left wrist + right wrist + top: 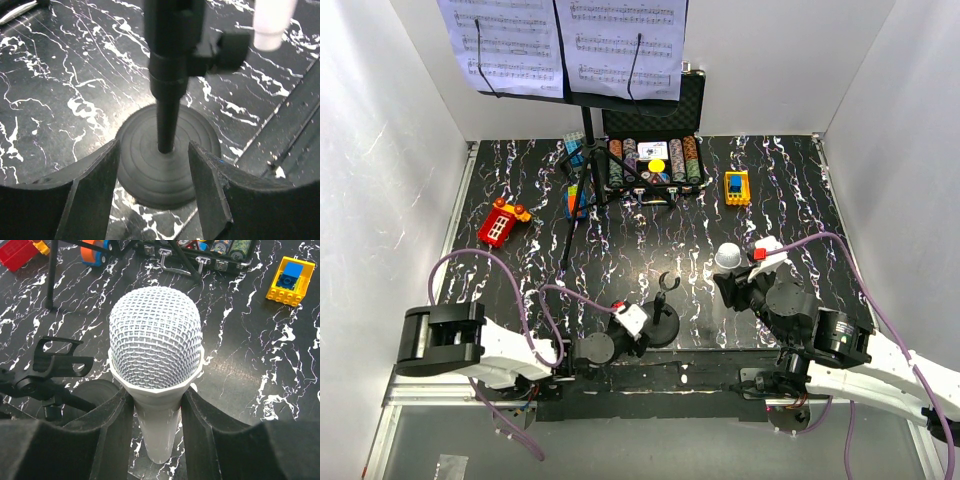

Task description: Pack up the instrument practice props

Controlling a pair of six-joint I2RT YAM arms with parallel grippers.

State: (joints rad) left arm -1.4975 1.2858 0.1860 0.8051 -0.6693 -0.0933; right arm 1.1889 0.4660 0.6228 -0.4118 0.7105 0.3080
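At the near middle of the surface, my left pincer sits low with its jaws partly apart. The black pole of the microphone stand runs up between them. Neither finger seems to touch the pole, so this pincer has hold of nothing. Just below it the stand's round base lies flat on the marbled top, and the clip at the head of the stand is empty.

Far back and left of centre, the tall music stand is upright on its tripod. The white sheet-music pages are on its desk, not yet packed. Just right of it is the open case of poker chips, which is not mine to pack.

Further right and nearer, my right pincer is clamped on the white microphone. It grips the handle just under the mesh head and holds it head-up beside the clip.

I judge the step in hand to be taking down the microphone set, with the microphone in my grip and the stand next. The next move calls for closing my left jaws squarely on the pole. Then I lift it upright, so the heavy base does not swing or drag. I cannot see where the props are meant to go.
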